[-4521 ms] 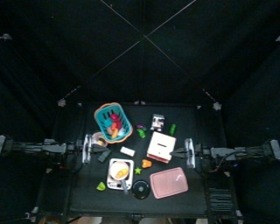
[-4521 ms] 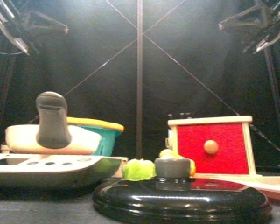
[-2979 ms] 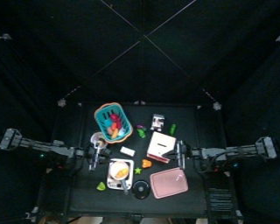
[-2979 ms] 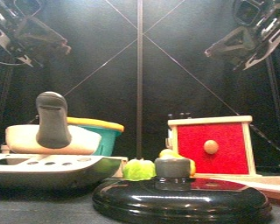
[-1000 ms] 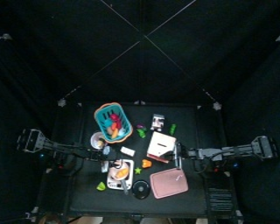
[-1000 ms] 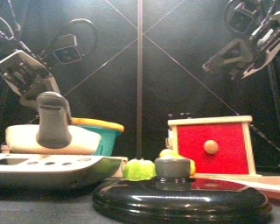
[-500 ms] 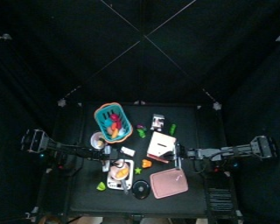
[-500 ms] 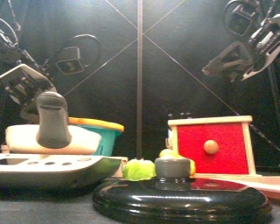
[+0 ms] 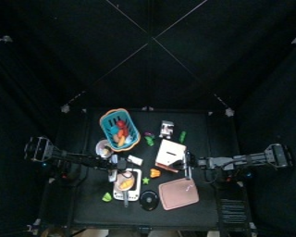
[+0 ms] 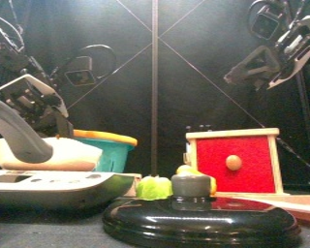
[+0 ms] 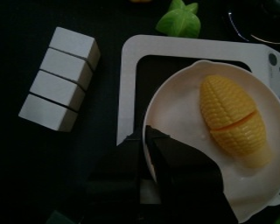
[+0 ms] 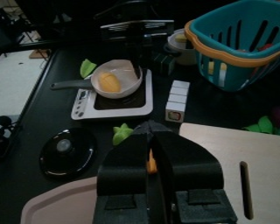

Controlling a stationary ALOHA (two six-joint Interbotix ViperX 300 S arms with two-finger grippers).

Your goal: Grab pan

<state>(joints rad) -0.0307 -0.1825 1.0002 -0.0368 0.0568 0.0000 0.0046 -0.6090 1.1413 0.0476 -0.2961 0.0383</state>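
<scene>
The pan (image 10: 47, 153) is cream-white with a dark handle (image 10: 18, 124) and holds a yellow corn cob (image 11: 236, 118). It sits over the white stove plate (image 11: 136, 83) at the table's front left. It also shows in the top view (image 9: 123, 182) and the right wrist view (image 12: 113, 80). My left gripper (image 10: 42, 105) is closing at the pan's rim; the handle leans to the left. My right gripper (image 10: 252, 64) is shut and empty, raised above the red box (image 10: 235, 160).
A teal basket (image 9: 117, 128) stands behind the pan. A row of white blocks (image 11: 60, 79) lies beside the stove plate. A black lid (image 10: 197, 218), a green pepper (image 10: 154, 187) and a pink board (image 9: 179, 193) lie at the front.
My left gripper came down from high at the left and is closing at the pan's rim. The handle has swung from upright to leaning left. The right gripper also came down.
</scene>
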